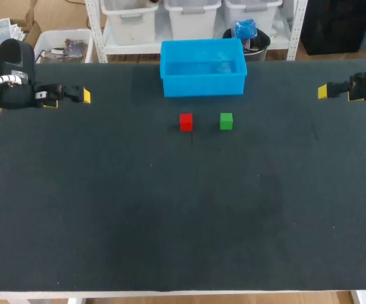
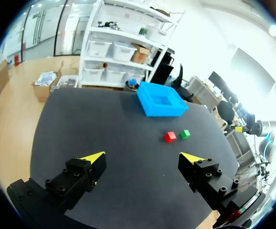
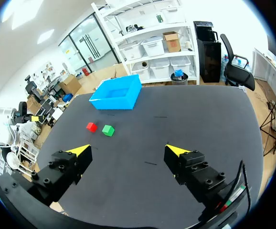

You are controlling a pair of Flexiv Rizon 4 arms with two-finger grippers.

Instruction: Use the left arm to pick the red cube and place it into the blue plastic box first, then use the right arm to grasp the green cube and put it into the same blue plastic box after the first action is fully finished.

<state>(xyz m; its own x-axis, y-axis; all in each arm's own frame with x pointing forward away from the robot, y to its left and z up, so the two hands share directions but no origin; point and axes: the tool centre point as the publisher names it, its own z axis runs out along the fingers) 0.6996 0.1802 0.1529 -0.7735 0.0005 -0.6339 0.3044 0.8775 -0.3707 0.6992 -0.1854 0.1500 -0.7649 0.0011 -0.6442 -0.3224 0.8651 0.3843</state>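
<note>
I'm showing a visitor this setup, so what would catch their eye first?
The bright blue plastic box stands out at the far edge of the dark table. Just in front of it sit the red cube and the green cube, side by side but apart. The left gripper and right gripper hang open at its sides.

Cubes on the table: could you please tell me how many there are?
2: the red cube and the green cube sit side by side, apart, before the blue box; none appears hidden.

You see a black table (image 1: 170, 209) bearing a blue plastic box (image 1: 202, 85); just nearer you, a red cube (image 1: 185, 121) and a green cube (image 1: 226, 121) sit close together, not touching, well ahead of both jaws.
</note>
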